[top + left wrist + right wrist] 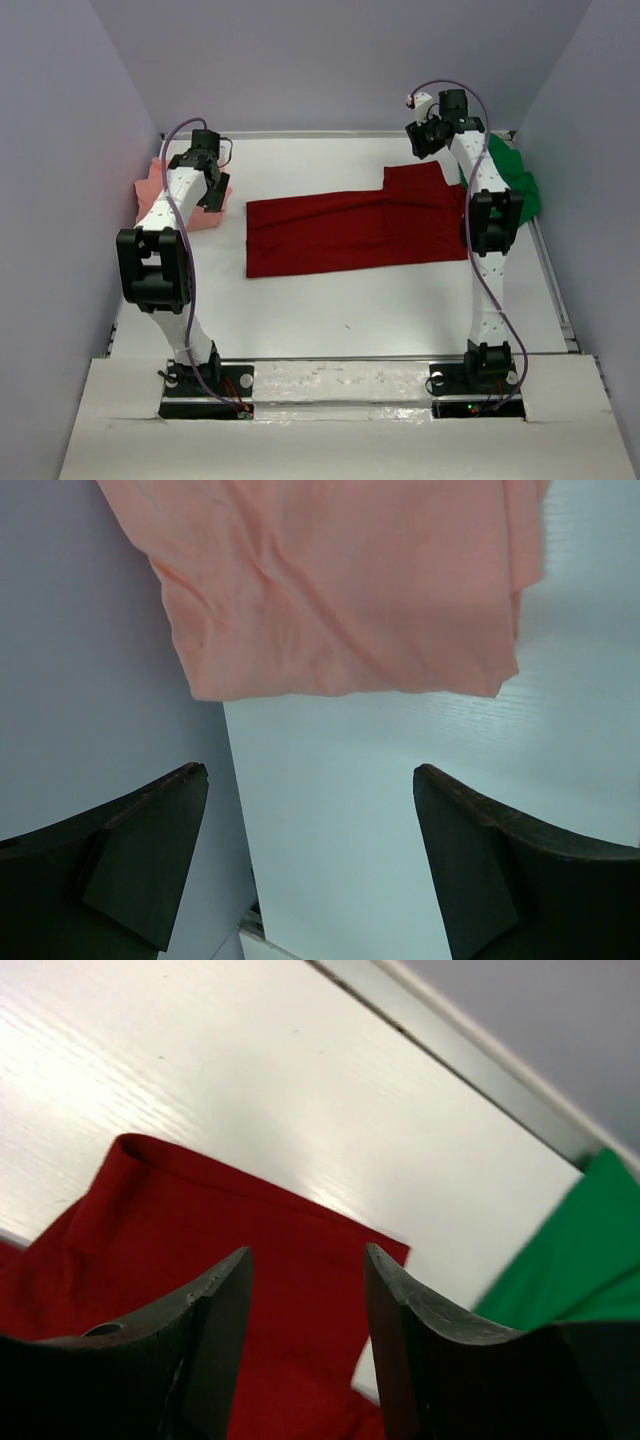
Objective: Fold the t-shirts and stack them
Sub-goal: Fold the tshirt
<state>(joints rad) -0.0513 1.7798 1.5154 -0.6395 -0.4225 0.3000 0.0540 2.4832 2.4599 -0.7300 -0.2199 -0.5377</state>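
- Table [350, 310]: white top, w/ pale lilac walls [60, 150] on left, right and far sides. We see both arm bases bolted at near edge.
- Dark red t-shirt [350, 230]: biggest cloth here, lying flat across mid-table as a long band running left-right. One sleeve sticks out toward far edge at its right end. That right end goes behind the right arm [490, 230] in top view.
- Right arm: reaches up the right side of the table to the far edge, wrist above the red sleeve.
- Left arm [165, 250]: bent, reaching to the far-left corner, and it covers part of the pink cloth.
- Bright green t-shirt [520, 185]: bunched in far-right corner by the right wall, partly hidden by the right arm. In right wrist view we see a strip of bare table btwn it and the red sleeve, so they're apart.
- Salmon pink t-shirt [340, 580]: far-left corner, up against the left wall, well apart from the red one. It has soft creases and a straight near edge.
- Left gripper [308, 780]: fingers spread wide, released, nothing btwn them. It is near the pink shirt's near edge, not touching.
- Right gripper [307, 1255]: fingers apart w/ a narrower gap, nothing pinched as far as we can see. Red sleeve shows below the gap.
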